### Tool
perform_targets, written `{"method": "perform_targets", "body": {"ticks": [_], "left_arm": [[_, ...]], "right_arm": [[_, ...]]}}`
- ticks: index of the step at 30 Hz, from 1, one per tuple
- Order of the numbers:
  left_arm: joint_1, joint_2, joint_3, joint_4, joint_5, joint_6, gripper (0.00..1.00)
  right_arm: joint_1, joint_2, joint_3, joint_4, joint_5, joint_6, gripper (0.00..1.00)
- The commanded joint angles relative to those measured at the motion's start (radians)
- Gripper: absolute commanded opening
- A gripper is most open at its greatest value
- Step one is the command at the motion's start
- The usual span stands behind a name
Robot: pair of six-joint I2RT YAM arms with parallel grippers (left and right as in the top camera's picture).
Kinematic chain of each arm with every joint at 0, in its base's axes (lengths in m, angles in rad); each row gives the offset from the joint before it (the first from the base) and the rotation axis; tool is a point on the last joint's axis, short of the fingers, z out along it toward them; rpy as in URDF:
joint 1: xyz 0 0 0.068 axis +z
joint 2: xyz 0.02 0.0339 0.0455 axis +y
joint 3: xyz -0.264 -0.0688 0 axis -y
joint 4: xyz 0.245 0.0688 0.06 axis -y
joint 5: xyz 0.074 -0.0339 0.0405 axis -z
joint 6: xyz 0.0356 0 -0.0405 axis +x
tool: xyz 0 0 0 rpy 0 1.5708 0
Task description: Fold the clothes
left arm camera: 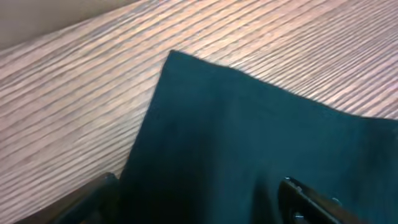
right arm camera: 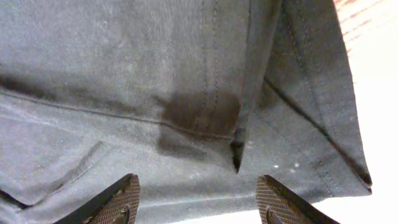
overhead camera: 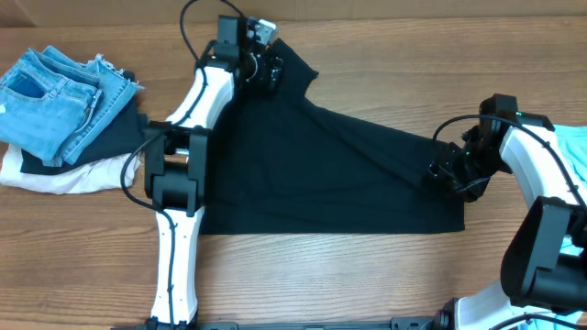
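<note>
Overhead: shirt (overhead camera: 330, 174) spread flat mid-table, long axis left to right; left gripper (overhead camera: 264, 71) over its far corner, right gripper (overhead camera: 442, 172) at its right edge; denim (overhead camera: 55, 92) well apart, no obstruction. Left wrist: jaws wide, corner beneath, nothing gripped. Right wrist: jaws wide, seamed hem just ahead, unheld.

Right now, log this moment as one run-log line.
task: fold clothes | black T-shirt: lying on table | left fingers: open over shirt corner | right fingers: open over seamed edge
</note>
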Motion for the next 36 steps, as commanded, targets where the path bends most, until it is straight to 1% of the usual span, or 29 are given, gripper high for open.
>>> {"method": "perform_targets", "body": {"ticks": [1,3,5,6,7,8,9,10,12,14,17,19,21,23,26,27,29,30,32,33,34,35,36], "left_arm": [[-0.001,0.072,0.011,0.016,-0.031,0.019,0.80],[-0.001,0.083,0.011,0.021,-0.050,0.020,0.73],[-0.001,0.083,0.011,0.020,-0.050,0.013,0.60],[0.000,0.083,0.011,-0.003,-0.050,0.005,0.42],[0.000,0.083,0.011,-0.019,-0.048,-0.012,0.30],[0.001,0.082,0.013,-0.039,-0.046,-0.017,0.21],[0.002,0.075,0.027,-0.077,-0.042,-0.019,0.09],[0.004,0.066,0.050,-0.117,-0.042,-0.019,0.04],[0.017,0.056,0.123,-0.213,-0.043,0.001,0.04],[0.046,0.031,0.249,-0.341,-0.042,0.000,0.04],[0.068,0.013,0.389,-0.489,-0.039,0.000,0.04],[0.071,0.012,0.504,-0.645,-0.039,0.000,0.04],[0.071,0.012,0.570,-0.782,-0.040,0.000,0.04],[0.071,0.012,0.594,-0.915,-0.039,0.000,0.11],[0.071,0.012,0.594,-1.139,-0.048,0.000,0.11],[0.071,0.012,0.594,-1.191,-0.062,0.000,0.11],[0.074,0.012,0.594,-1.277,-0.123,-0.001,0.10],[0.077,0.012,0.594,-1.314,-0.160,-0.006,0.05],[0.084,0.012,0.594,-1.308,-0.182,-0.015,0.05],[0.089,0.012,0.594,-1.250,-0.176,-0.016,0.27],[0.092,0.012,0.594,-1.183,-0.159,-0.015,0.66],[0.094,0.012,0.594,-1.135,-0.149,-0.015,0.92],[0.095,0.012,0.594,-1.048,-0.109,-0.028,1.00]], "right_arm": [[0.005,-0.004,-0.002,-0.003,-0.002,-0.003,0.64],[0.005,-0.004,-0.002,-0.002,-0.002,-0.003,0.64],[0.005,-0.004,-0.002,-0.001,-0.002,-0.003,0.64],[0.005,-0.004,-0.002,0.002,-0.002,-0.003,0.64],[0.005,-0.004,-0.002,0.003,-0.002,-0.003,0.63],[0.005,-0.004,-0.002,0.001,-0.002,-0.003,0.63],[0.005,-0.004,-0.002,0.000,-0.002,-0.004,0.63],[0.005,-0.004,-0.002,0.000,-0.002,-0.004,0.63],[0.005,-0.004,-0.002,0.002,-0.002,-0.003,0.63],[0.005,-0.005,-0.002,0.006,-0.002,-0.003,0.63],[0.005,-0.004,-0.002,0.011,-0.002,-0.004,0.63],[0.005,-0.004,-0.002,0.017,-0.002,-0.004,0.63],[0.005,-0.004,-0.002,0.016,-0.002,-0.004,0.63],[0.005,-0.004,-0.002,0.016,-0.002,-0.004,0.63],[0.005,-0.004,-0.002,0.018,-0.002,-0.004,0.64],[0.005,-0.004,-0.002,0.017,-0.002,-0.004,0.64],[0.005,-0.004,-0.002,0.017,-0.002,-0.004,0.64],[0.005,-0.004,-0.002,0.017,-0.002,-0.004,0.64],[0.005,-0.004,-0.002,0.017,-0.002,-0.003,0.64],[0.005,-0.004,-0.002,0.018,-0.002,-0.003,0.64],[0.005,-0.004,-0.002,0.017,-0.002,-0.003,0.64],[0.005,-0.004,-0.002,0.017,-0.002,-0.004,0.64],[0.005,-0.004,-0.002,0.018,-0.002,-0.003,0.64]]}}
